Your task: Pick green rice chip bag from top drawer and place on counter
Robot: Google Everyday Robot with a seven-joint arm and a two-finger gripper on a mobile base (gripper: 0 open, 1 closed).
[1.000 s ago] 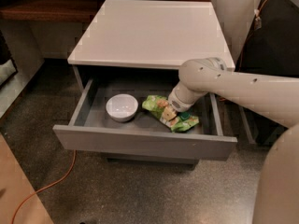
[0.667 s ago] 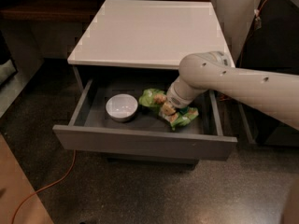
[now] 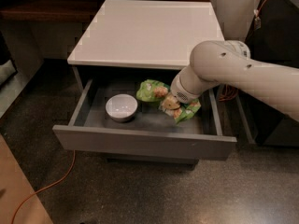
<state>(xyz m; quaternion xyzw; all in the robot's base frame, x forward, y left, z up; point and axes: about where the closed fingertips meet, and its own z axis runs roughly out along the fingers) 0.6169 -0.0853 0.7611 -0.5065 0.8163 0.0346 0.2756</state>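
Observation:
The green rice chip bag (image 3: 150, 90) hangs crumpled inside the open top drawer (image 3: 140, 141), lifted off the drawer floor at centre-right. My gripper (image 3: 171, 102) reaches down into the drawer from the right and is shut on the bag's middle; the thick white wrist hides most of it. The bag's lower end (image 3: 189, 111) droops to the right. The white counter (image 3: 145, 29) lies directly above and behind the drawer.
A white bowl (image 3: 121, 107) sits in the left half of the drawer. A dark wooden shelf (image 3: 42, 8) runs at the back left. An orange cable (image 3: 51, 185) lies on the speckled floor in front. Dark furniture stands to the right.
The bag has risen slightly off the drawer floor with my gripper. The bowl has not moved.

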